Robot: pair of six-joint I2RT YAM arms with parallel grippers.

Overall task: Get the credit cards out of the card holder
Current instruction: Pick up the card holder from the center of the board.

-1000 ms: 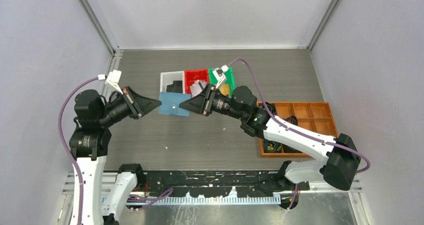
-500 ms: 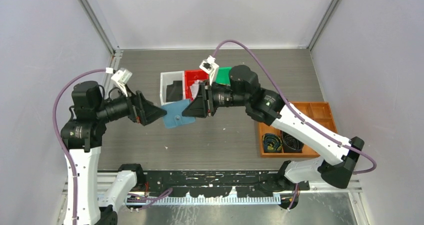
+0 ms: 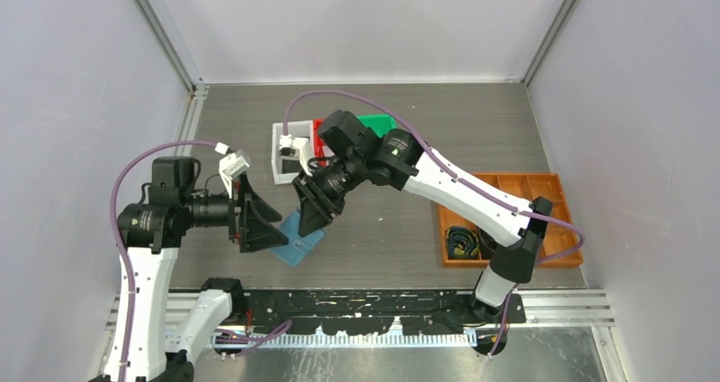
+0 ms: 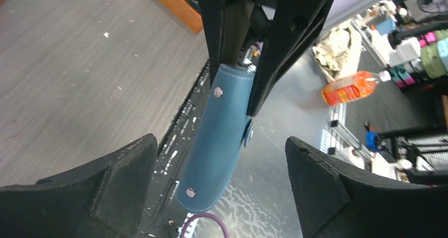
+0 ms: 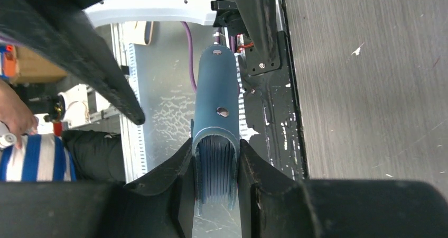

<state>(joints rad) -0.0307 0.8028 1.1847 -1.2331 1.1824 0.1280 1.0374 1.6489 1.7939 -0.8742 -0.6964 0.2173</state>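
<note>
The blue card holder (image 3: 302, 241) hangs tilted above the table's near left part. My right gripper (image 3: 311, 216) is shut on its upper end. In the right wrist view the two fingers (image 5: 174, 174) press the card holder (image 5: 214, 90) from both sides, and only blue pleated slots show inside. No credit cards are visible. My left gripper (image 3: 270, 226) stands open just left of the holder. In the left wrist view the card holder (image 4: 224, 116), with its snap studs showing, hangs between that gripper's wide-apart fingers (image 4: 113, 188) without touching them.
The white bin (image 3: 278, 157), red bin (image 3: 319, 132) and green bin (image 3: 378, 120) sit at the back, mostly behind the right arm. An orange compartment tray (image 3: 543, 187) holding coiled cables is at the right. The arm bases and the metal rail run along the near edge.
The left gripper let go of the card holder and opened. The right arm swung the holder from near the bins down towards the near left, and the left arm followed.
</note>
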